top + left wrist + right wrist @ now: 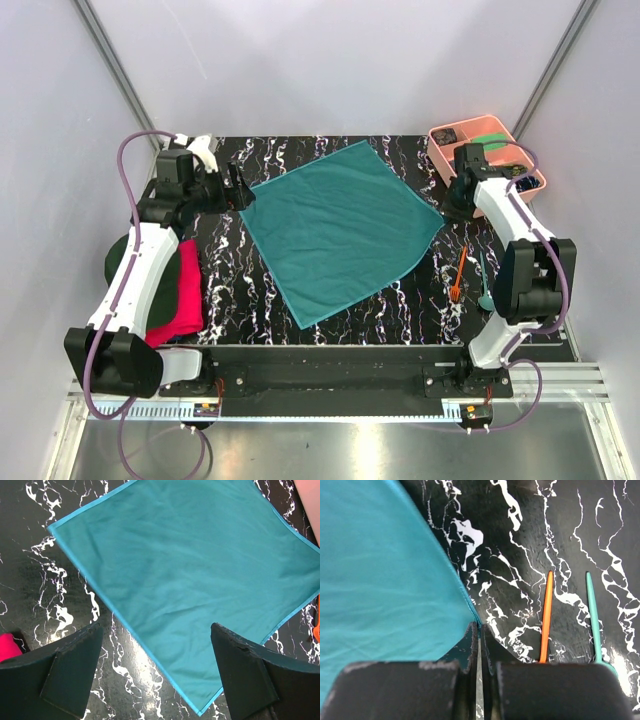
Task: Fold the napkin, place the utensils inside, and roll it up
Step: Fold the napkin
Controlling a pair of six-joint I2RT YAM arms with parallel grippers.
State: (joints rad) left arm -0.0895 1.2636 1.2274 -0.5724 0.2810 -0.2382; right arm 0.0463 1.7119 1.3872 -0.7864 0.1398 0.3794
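Two claws, set at opposite corners of one cloth. Far L, off the work area: bright pink-red folded cloth [178, 295] next to a dark green rounded cap [118, 258], prob. parked there as not needed. Next, L claw [156, 630]: wide open, gripping nothing, hovering near the L corner of the flat teal square cloth napkin [340, 232], likely poised to take that corner for the fold. Napkin itself spread flat, diamond-wise, mid counter, not yet folded. At its R corner, R claw [479, 630]: closed tight, seemingly pinching the very tip of the cloth, pres. to lift & carry it across. Just R of that, apart from the napkin: slim orange plastic fork [546, 615] & slim teal plastic spoon [592, 615], side by side, roughly parallel, handy for loading later. Far R back corner: salmon-pink plastic tray [490, 128], contents unclear. Underneath all: glossy black counter w/ white marble veining [400, 300]. Around: plain white walls, metal rail along near edge.
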